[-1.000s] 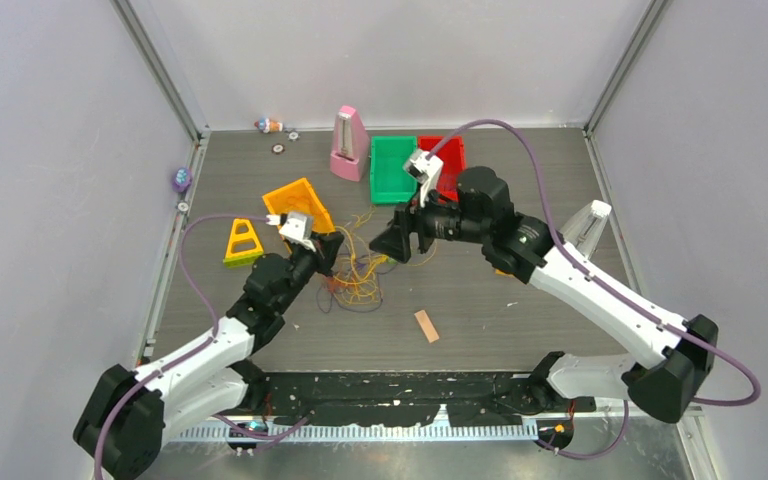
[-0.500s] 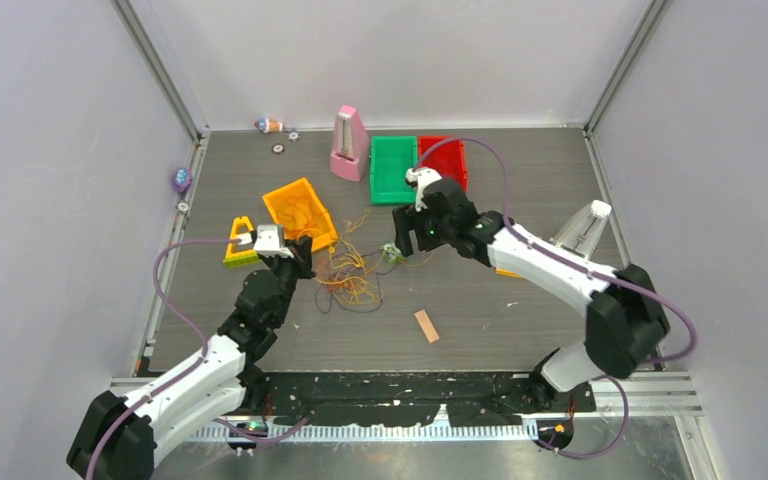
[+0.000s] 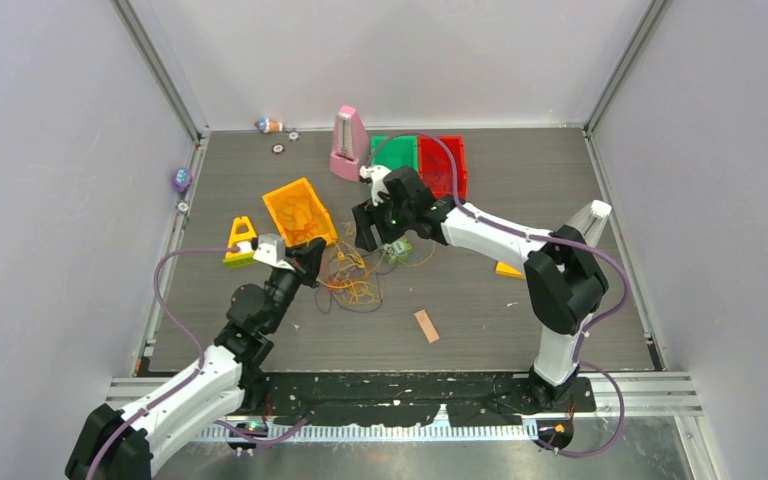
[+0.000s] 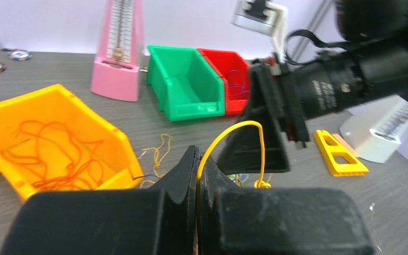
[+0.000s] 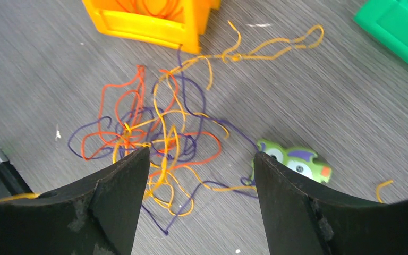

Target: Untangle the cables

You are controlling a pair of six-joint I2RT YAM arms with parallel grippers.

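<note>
The cables (image 3: 352, 280) lie as a loose tangle of orange, yellow and dark purple strands (image 5: 154, 133) on the grey table. My left gripper (image 3: 310, 262) sits at the tangle's left edge. In the left wrist view the left gripper (image 4: 198, 155) is shut on a yellow cable (image 4: 232, 126), which arcs up and away to a small knot. My right gripper (image 3: 372, 238) hovers over the tangle's far right side. In the right wrist view the right gripper (image 5: 202, 155) stands wide open above the strands, holding nothing.
An orange bin (image 3: 300, 208) holding an orange cable (image 4: 48, 154) stands just left of the tangle. A green toy (image 5: 295, 159) lies beside it. Green bin (image 4: 186, 90), red bin (image 3: 447, 165) and pink metronome (image 3: 348, 145) stand behind. A wooden block (image 3: 426, 325) lies in front, a yellow triangle (image 3: 243, 240) to the left.
The right arm has come down and its gripper now hangs over the tangle. The left gripper has barely moved, still holding the yellow cable.
</note>
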